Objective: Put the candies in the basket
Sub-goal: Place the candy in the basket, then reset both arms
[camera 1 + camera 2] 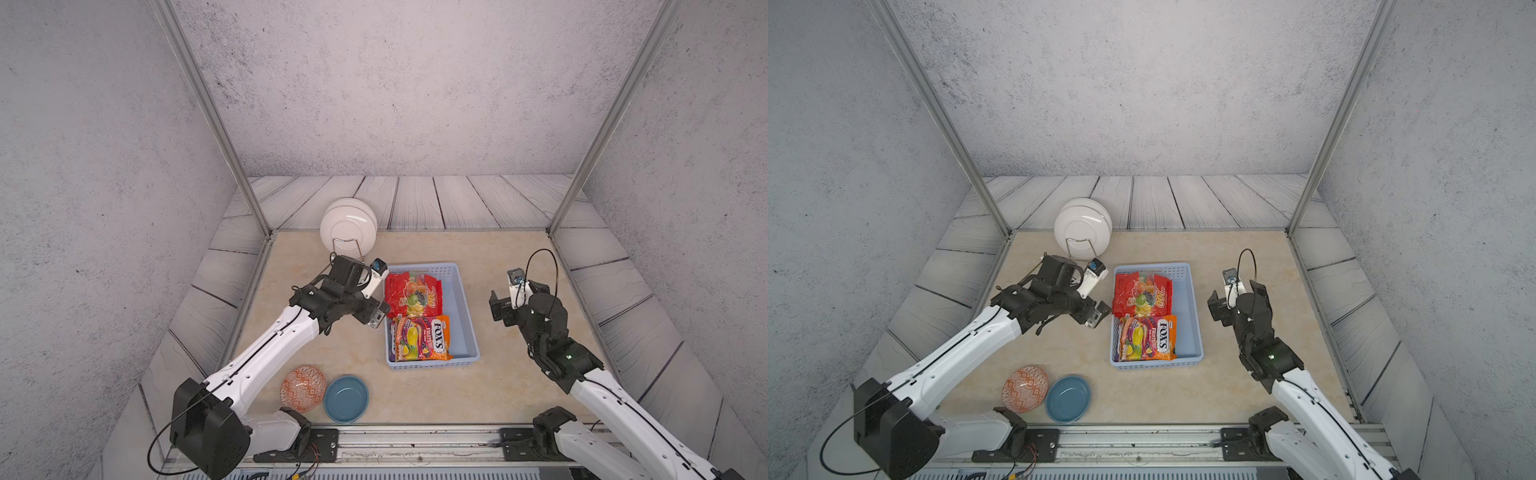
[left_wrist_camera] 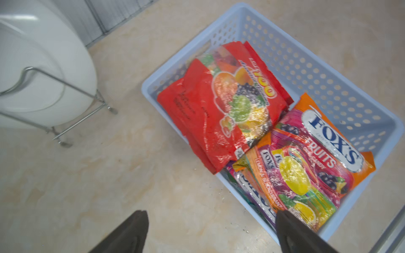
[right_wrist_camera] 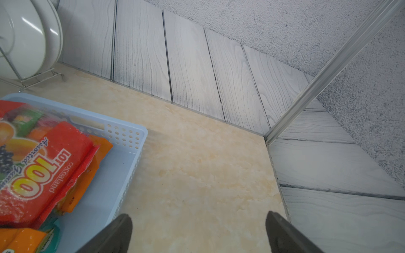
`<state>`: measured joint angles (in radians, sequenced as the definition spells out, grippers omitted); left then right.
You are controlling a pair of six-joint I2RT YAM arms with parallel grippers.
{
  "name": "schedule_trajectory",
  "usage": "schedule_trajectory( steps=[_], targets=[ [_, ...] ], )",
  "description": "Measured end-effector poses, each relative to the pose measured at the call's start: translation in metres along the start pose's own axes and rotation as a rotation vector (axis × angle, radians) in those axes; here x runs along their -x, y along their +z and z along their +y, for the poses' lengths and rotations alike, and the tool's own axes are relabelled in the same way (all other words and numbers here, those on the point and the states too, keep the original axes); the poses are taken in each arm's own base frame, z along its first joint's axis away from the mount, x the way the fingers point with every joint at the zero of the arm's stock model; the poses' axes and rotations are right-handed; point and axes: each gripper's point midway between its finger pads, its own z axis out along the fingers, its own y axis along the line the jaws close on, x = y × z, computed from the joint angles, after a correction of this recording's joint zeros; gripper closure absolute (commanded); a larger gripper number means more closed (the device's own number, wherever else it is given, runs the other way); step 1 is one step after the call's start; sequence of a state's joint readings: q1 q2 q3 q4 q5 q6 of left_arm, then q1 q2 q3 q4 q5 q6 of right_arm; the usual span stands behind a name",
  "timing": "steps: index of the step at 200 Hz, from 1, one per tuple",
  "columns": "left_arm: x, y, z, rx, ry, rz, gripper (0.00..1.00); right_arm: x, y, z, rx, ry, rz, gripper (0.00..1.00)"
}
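- The left arm's black elbow joint (image 1: 208, 428) sits closest in both top views. Beyond it, an orange patterned bowl (image 1: 302, 388) stands just beside a blue bowl (image 1: 345, 398).
- The left gripper (image 2: 210, 212) hangs at the basket's (image 1: 459, 316) rim, jaws spread wide, gripping nothing.
- The right gripper (image 3: 198, 214) is likewise wide open and empty over bare table (image 3: 197, 164).
- Inside the basket lie the red fruit bag (image 1: 412, 293) and the orange FOX'S bag (image 1: 424, 337), with other bags' edges showing beneath it.
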<state>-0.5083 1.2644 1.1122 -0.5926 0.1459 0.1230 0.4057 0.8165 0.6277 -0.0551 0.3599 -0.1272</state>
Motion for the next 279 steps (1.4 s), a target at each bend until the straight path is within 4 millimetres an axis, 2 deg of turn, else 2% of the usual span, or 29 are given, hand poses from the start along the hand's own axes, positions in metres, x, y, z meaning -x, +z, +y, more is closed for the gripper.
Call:
schedule_trajectory(
  steps=[32,66,124,154,169,192,233,255,279],
  targets=[
    [0.000,-0.017,0.041,0.110,-0.076,-0.034,0.02,0.014,0.004,-0.001,0.003,0.046,-0.012,0.01],
    [-0.011,-0.024,0.080,0.210,-0.172,-0.077,0.02,0.006,0.014,0.000,-0.015,0.081,0.029,0.01],
    [-0.046,-0.016,0.150,0.476,-0.265,-0.115,0.02,-0.006,0.029,-0.018,-0.131,0.139,0.076,0.01],
    [-0.071,0.000,0.179,0.535,-0.335,-0.143,0.02,-0.033,0.044,-0.023,-0.170,0.146,0.116,0.01],
    [-0.087,0.010,0.185,0.549,-0.358,-0.155,0.02,-0.052,0.050,-0.024,-0.186,0.144,0.145,0.01],
    [-0.107,0.027,0.183,0.537,-0.374,-0.167,0.02,-0.075,0.056,-0.025,-0.208,0.154,0.184,0.01],
    [-0.112,0.044,0.179,0.507,-0.356,-0.251,0.02,-0.096,0.068,-0.030,-0.253,0.189,0.182,0.01],
    [-0.107,0.047,0.183,0.512,-0.346,-0.303,0.02,-0.106,0.075,-0.035,-0.275,0.207,0.176,0.01],
    [-0.111,0.051,0.187,0.529,-0.345,-0.325,0.02,-0.119,0.081,-0.040,-0.298,0.229,0.173,0.01]
  ],
)
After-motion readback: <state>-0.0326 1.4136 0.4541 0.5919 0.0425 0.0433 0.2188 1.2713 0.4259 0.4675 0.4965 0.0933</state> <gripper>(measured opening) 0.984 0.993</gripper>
